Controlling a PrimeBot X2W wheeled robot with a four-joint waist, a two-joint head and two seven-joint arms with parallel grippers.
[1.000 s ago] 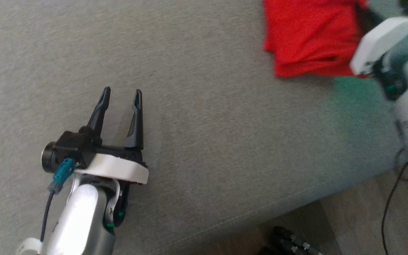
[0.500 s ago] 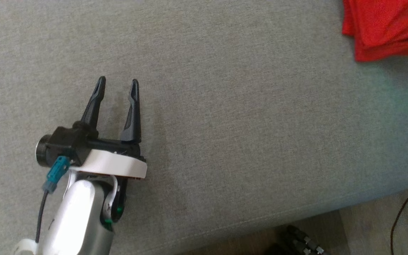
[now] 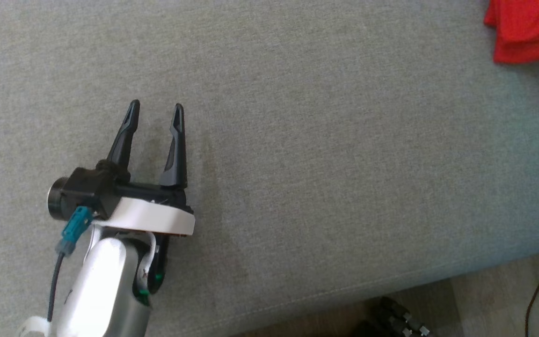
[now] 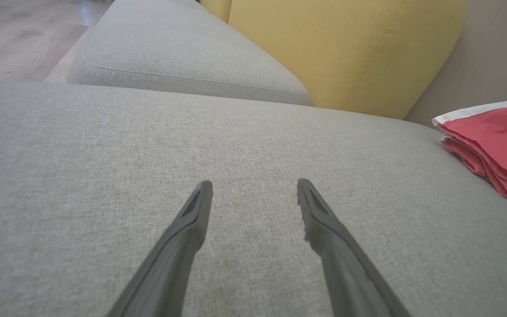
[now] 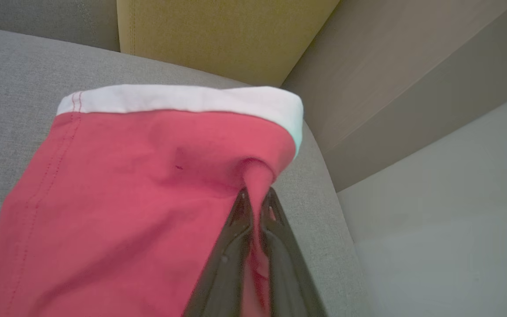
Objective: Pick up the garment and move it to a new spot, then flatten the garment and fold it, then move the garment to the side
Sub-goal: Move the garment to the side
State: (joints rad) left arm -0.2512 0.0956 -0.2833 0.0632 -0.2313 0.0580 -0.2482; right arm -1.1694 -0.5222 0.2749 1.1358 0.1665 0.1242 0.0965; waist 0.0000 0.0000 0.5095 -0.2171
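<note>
Head view: our left gripper (image 3: 156, 106) spreads empty over the grey sofa cushion (image 3: 321, 164), with the red garment (image 3: 531, 32) at its far right. Left wrist view: a yellow backrest (image 4: 346, 48) stands beyond. Right wrist view: our right gripper (image 5: 256, 196) is clamped on the garment.

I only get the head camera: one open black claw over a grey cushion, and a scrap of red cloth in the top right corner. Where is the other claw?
Observer: The right claw is shut on the red garment, with a fold of it pinched between its fingers.
Operator: Is the garment red all over?
Observer: No, a white band runs along one edge.
Operator: What lies beyond the grey cushion?
Observer: A yellow cushion stands upright at the back of it.
</note>
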